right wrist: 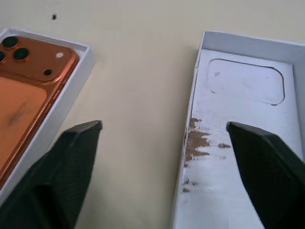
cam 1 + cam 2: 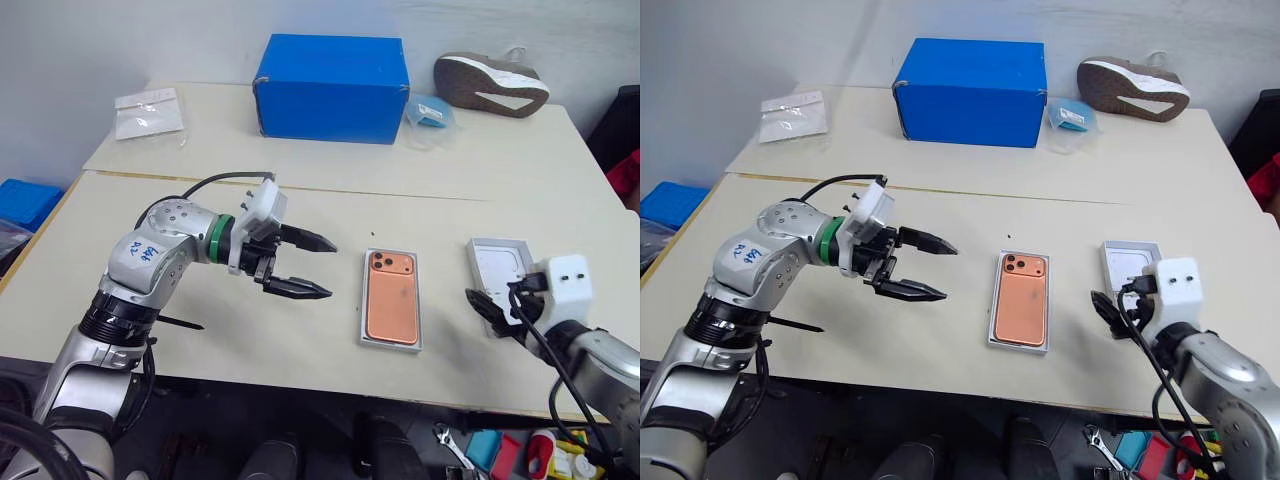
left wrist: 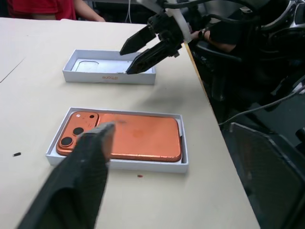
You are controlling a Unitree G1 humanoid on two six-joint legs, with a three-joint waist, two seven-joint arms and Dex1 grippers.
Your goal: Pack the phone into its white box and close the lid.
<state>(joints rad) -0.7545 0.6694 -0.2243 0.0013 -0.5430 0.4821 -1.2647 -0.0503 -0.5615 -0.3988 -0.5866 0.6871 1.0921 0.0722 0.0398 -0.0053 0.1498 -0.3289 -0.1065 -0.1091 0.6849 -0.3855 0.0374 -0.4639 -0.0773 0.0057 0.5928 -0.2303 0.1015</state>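
Note:
The copper-orange phone [image 2: 391, 297] lies face down inside the white box [image 3: 119, 164], near the table's front edge, with its camera cluster at the far end. To its right the lid [image 2: 497, 262] rests open side up, showing a white inside with brown scuffs [image 1: 198, 138]. My left gripper [image 2: 331, 269] hovers left of the phone, pointing right toward it, open and empty. My right gripper [image 2: 492, 298] is open at the lid's near end. One finger is over the lid and the other [image 1: 71, 152] is over the bare table between lid and box.
A big blue carton [image 2: 331, 88] stands at the back, with a shoe [image 2: 490, 83] and a blue packet [image 2: 430, 110] to its right. A clear plastic bag [image 2: 148, 112] lies at the back left. A person in red [image 3: 38, 8] is beyond the table's right side.

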